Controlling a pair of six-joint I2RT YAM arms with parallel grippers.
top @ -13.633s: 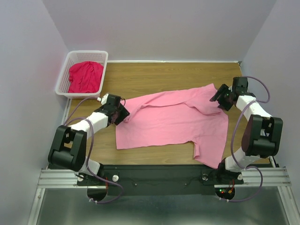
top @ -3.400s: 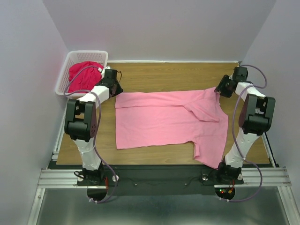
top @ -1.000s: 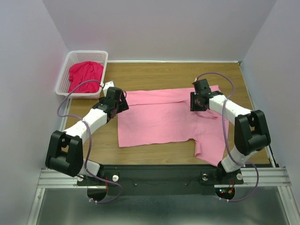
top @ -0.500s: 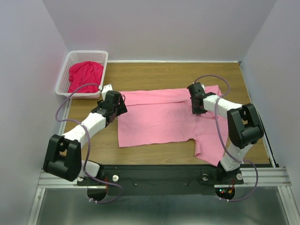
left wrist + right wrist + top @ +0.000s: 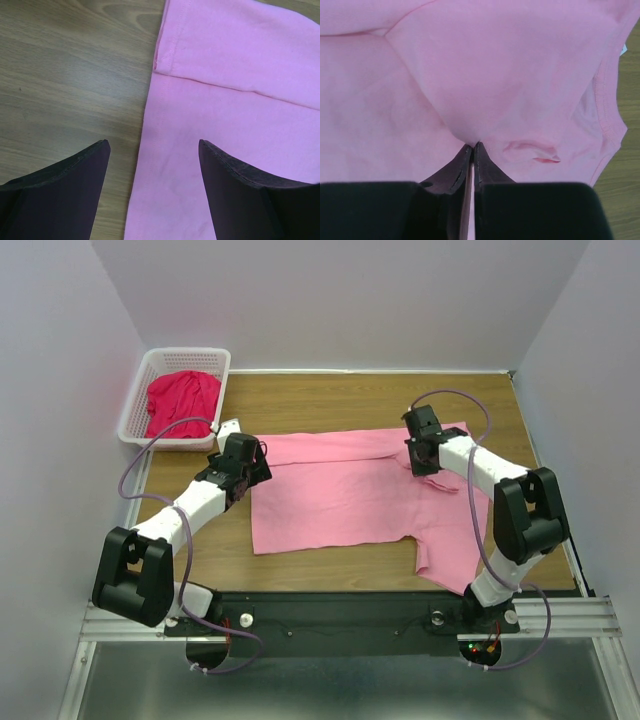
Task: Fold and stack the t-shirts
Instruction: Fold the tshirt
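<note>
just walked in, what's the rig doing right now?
Both arms are working on the pink t-shirt, which lies spread on the table. The right gripper is shut, pinching a tuck of fabric near the shirt's right shoulder. The left gripper is open, straddling the shirt's left edge without gripping it. The red t-shirt lies bunched in the white basket. The pink shirt's far side is already folded over.

A robotics lab cell: plain pale walls (image 5: 340, 300) box in a wooden table (image 5: 340, 400), an aluminium rail (image 5: 120, 618) running along its near edge.
</note>
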